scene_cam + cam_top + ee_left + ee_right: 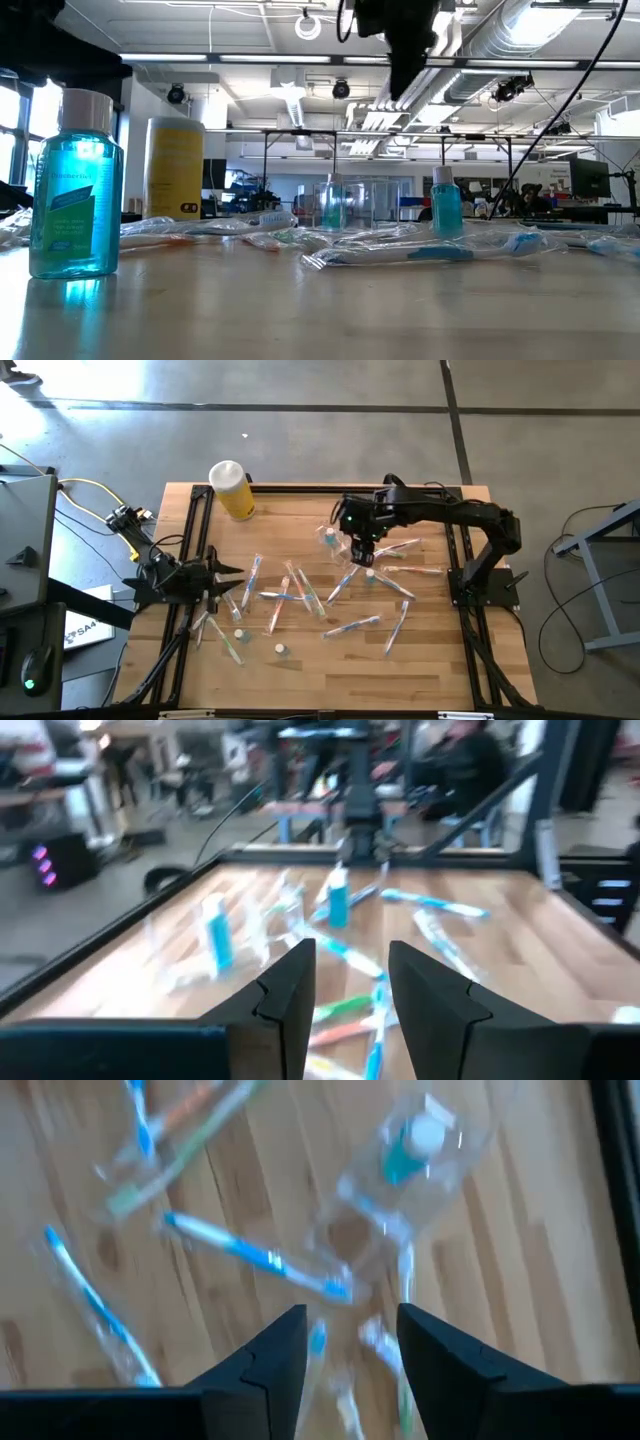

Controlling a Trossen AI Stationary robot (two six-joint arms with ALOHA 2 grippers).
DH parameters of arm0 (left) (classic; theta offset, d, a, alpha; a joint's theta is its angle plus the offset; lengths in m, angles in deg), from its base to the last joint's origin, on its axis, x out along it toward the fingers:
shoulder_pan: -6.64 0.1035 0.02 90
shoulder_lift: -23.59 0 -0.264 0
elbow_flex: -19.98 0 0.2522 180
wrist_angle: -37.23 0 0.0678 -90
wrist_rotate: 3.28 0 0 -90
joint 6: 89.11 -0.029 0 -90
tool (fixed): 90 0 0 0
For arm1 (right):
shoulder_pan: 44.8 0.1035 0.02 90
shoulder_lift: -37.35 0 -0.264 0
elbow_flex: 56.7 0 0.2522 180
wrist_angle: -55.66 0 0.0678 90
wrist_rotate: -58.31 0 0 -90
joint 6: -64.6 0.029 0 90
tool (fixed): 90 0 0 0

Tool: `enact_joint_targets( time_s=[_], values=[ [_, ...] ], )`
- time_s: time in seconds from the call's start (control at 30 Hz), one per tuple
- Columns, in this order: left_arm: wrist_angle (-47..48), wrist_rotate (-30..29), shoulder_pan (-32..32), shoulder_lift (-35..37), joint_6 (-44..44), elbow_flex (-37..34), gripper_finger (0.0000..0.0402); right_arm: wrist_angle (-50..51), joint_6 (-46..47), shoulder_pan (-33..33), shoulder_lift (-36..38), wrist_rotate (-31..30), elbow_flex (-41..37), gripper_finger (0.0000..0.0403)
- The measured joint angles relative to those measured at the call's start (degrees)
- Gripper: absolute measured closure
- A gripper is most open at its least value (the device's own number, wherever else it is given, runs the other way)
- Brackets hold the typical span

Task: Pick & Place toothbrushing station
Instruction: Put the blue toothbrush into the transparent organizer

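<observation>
The worktop (pixel 300 670) is showing pale wood grain inside a black frame. Toothbrushes (pixel 352 626) are lying in blue, pink, green and white. Small bottles (pixel 74 185) are glowing teal under white caps. The cylinder (pixel 234 491) is showing yellow, white-capped.

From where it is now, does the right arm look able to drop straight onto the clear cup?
Probably not. The right gripper hovers high up and off to the side of the clear cup, fingers apart and empty, nothing between them. Wrapped toothbrushes lie close beside it and might get nudged.
</observation>
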Motion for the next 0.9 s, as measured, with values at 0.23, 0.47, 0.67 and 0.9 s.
enact_joint_targets(
  time_s=[0.23, 0.47, 0.67, 0.9],
  values=[
    [6.52, -1.80, 0.00, -6.34, 11.05, 2.80, 0.0275, 1.18, 3.76, 1.14, 0.55, -7.37, -4.20, 0.0254],
    [13.93, -1.56, 0.00, -18.37, 21.78, 8.30, 0.0275, 4.22, 10.85, 0.71, 0.59, -14.94, -8.97, 0.0254],
    [34.66, 1.85, 3.59, -28.75, 50.32, 17.02, 0.0275, 4.32, 13.78, 0.74, 0.61, -18.97, -11.79, 0.0254],
    [38.32, 14.64, 18.12, -39.95, 63.18, 19.42, 0.0275, 2.27, 14.12, 0.84, 0.61, -20.53, -14.00, 0.0254]
  ],
)
